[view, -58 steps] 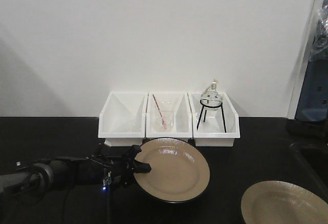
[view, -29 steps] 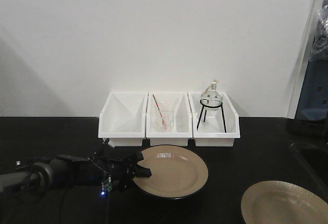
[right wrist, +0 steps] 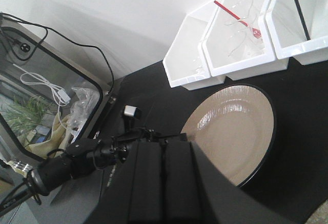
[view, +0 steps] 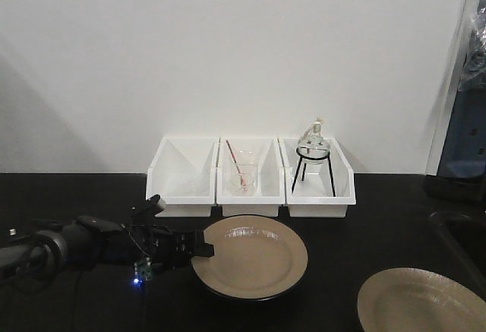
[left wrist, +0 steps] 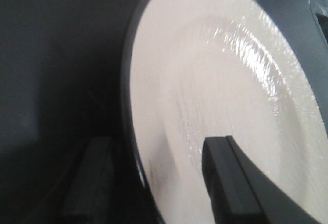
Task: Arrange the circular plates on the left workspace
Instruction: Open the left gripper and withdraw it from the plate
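Black matte bench top [view: 68,195] runs along under a plain white wall [view: 228,43]. From the left, the left arm lies low across it. The left gripper [view: 203,247] is letting go of the left rim of the first plate [view: 254,260], which sits about level on the bench, just in front of three white bins [view: 244,188].

Further right, the second plate [view: 421,301] lies well apart, near the sink basin [view: 465,233].

The left wrist view gets in close: one finger [left wrist: 230,183] over the glossy tan face, the other under the dark rim.

The right wrist view adds a glass-fronted cabinet [right wrist: 46,85] off the bench's left end. It also shows the right gripper [right wrist: 163,152] hanging above, fingers pressed together, holding nothing.
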You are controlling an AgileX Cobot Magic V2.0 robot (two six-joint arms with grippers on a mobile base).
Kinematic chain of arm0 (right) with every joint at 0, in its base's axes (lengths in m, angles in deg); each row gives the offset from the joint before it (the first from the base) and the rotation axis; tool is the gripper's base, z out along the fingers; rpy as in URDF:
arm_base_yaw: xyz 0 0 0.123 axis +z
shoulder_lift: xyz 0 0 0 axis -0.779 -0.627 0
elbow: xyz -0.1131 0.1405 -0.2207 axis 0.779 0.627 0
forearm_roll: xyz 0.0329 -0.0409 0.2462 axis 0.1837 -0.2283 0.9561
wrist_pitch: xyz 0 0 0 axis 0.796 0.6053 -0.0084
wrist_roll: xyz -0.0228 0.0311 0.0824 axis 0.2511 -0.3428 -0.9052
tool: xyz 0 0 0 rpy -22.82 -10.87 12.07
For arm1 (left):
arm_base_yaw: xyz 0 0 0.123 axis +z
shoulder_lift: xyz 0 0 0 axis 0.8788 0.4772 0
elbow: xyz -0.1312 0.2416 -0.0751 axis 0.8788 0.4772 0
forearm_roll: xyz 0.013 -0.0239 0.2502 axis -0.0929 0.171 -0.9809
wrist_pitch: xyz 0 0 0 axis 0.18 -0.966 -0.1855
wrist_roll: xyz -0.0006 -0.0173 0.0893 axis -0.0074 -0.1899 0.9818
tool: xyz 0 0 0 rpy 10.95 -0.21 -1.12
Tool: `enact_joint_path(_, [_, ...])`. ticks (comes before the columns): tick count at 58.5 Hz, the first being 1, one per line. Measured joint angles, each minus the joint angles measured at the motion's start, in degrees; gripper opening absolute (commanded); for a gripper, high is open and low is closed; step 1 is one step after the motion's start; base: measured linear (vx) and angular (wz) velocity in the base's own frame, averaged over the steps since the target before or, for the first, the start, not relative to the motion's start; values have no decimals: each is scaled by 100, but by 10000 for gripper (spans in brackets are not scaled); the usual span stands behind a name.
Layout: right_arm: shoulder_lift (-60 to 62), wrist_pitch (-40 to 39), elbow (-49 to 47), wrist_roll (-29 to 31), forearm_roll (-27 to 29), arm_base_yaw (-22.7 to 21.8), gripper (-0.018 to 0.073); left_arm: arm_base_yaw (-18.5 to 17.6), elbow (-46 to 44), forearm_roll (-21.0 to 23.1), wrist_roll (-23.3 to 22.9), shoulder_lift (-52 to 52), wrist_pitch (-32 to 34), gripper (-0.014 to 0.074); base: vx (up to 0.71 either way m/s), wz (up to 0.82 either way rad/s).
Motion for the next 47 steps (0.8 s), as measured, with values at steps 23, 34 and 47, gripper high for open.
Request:
enact_joint_path(23, [0, 0, 0, 5, 0, 0, -1, 495, 0, -820, 5, -757, -742, 307, 0, 0])
enact_joint_path(34, [0, 0, 0, -45, -104, -13, -1, 673, 0, -1074, 5, -1385, -1102, -9, 0, 0])
enact_joint_path(47, [0, -143, 0, -726, -1030, -721, -1, 698, 0, -1103, 5, -1870, -1659, -3, 0, 0])
